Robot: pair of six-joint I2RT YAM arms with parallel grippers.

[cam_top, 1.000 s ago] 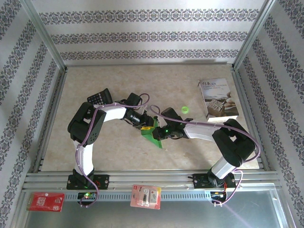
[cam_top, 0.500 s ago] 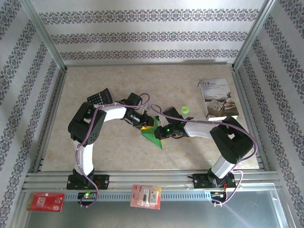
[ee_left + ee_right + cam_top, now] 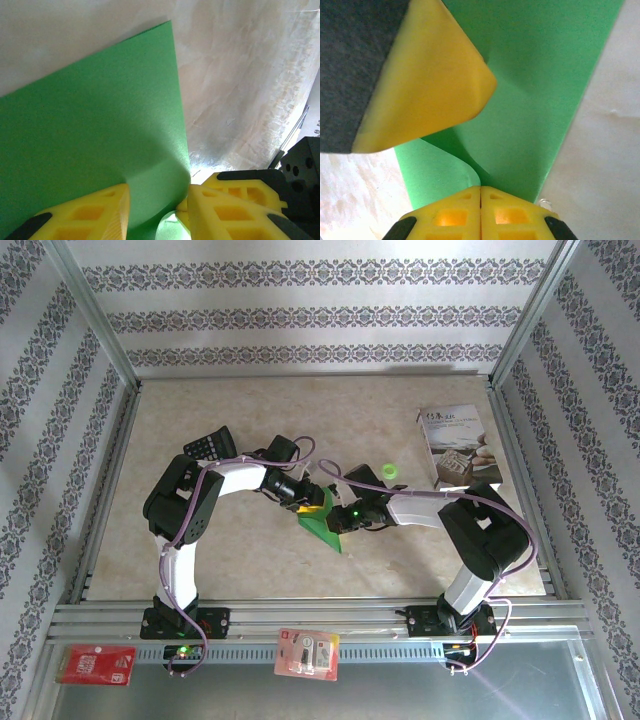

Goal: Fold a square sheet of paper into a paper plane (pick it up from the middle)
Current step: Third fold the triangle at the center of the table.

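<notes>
though barely creased, no dart yet: pinching square sheet of paper between clamped right gripper tips, straddling its edge with part-spread left gripper.

The beige table bears a black calculator, a white booklet and a small green disc.

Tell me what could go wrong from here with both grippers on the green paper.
1. The right gripper is shut on a curled edge of the green sheet; a hard pull could tear or crumple it.
2. The left gripper stands open right at the same sheet, so the two grippers may collide or pin it off-crease.
</notes>
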